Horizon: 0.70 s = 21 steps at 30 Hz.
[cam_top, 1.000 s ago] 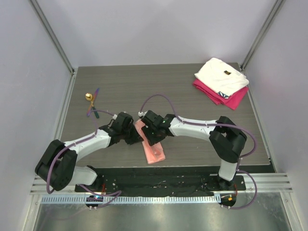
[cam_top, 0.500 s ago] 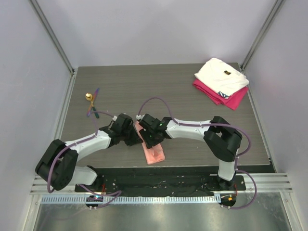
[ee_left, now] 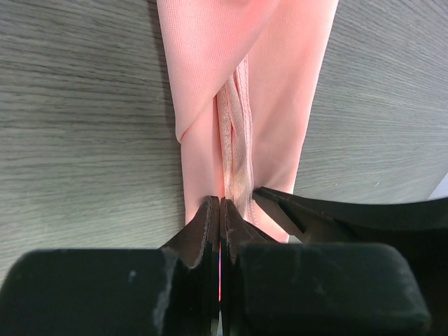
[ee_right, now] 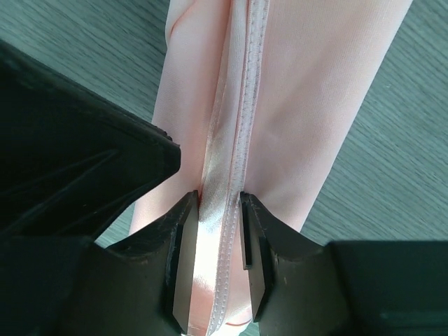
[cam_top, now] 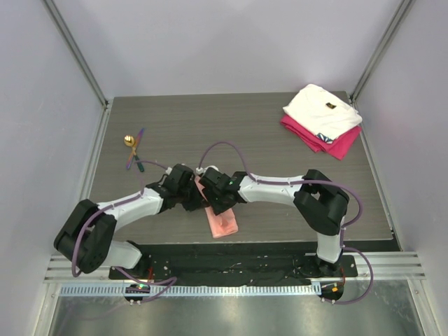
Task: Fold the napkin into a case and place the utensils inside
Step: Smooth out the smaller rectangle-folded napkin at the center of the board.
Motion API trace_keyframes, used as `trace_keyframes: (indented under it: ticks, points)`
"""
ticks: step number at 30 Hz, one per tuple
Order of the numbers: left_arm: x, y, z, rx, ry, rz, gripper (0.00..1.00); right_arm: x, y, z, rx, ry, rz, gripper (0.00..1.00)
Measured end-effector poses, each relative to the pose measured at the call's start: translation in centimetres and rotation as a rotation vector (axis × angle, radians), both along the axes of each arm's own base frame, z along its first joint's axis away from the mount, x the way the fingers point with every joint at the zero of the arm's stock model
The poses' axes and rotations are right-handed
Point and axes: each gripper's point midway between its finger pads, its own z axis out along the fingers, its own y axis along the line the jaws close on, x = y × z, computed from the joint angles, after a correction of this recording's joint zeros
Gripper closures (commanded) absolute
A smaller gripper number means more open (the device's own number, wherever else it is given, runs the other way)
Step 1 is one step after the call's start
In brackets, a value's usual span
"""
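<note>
The left gripper (ee_left: 220,208) is pressed fully together over the napkin (cam_top: 222,221), with a thin sliver of pink cloth caught between its tips. The right gripper (ee_right: 219,201) stands at a narrow gap, and the napkin's stitched, shiny hems run up through that gap, filling it and touching both pads (ee_right: 183,245). Both grippers meet over the far end of the napkin, which lies as a long narrow folded strip on the near middle of the table (cam_top: 280,140), angled slightly toward the arms. The utensils (cam_top: 133,150) lie in a small cluster well apart, near the table's left edge: a gold round bowl and thin purple and green handles. A folded white cloth (cam_top: 320,108) rests on a folded magenta cloth (cam_top: 334,145) in the far right corner. The tabletop is grey wood grain, closed in by pale walls (cam_top: 231,42) with metal posts. From above, the arms hide the napkin's far end, and how many utensils there are is too small to tell.
</note>
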Motion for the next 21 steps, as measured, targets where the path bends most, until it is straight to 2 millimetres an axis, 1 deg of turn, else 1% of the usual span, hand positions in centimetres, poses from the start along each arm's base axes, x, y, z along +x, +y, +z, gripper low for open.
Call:
trace_keyframes:
  ticks: [8,11,12,14,17,21]
  points:
    - [0.2,-0.3,-0.4,-0.007,0.000,-0.004,0.99,0.3,-0.2,0.0,-0.017,-0.027,-0.019,0.67]
    - [0.0,-0.2,-0.8,-0.006,0.000,-0.004,0.99,0.4,-0.2,0.0,-0.021,-0.033,-0.027,0.66]
    - [-0.1,-0.1,-1.1,-0.005,0.002,-0.004,0.99,0.4,-0.2,0.0,-0.022,-0.036,-0.030,0.64]
    - [-0.6,0.2,-1.8,0.001,0.013,-0.004,1.00,0.3,-0.2,-0.1,-0.022,-0.040,-0.032,0.63]
    - [-0.6,0.0,-2.0,-0.025,0.010,-0.002,1.00,0.3,-0.1,-0.1,-0.024,-0.048,-0.040,0.63]
    - [-0.5,-0.3,-2.0,-0.054,-0.003,0.002,1.00,0.3,-0.1,-0.1,-0.029,-0.060,-0.050,0.70]
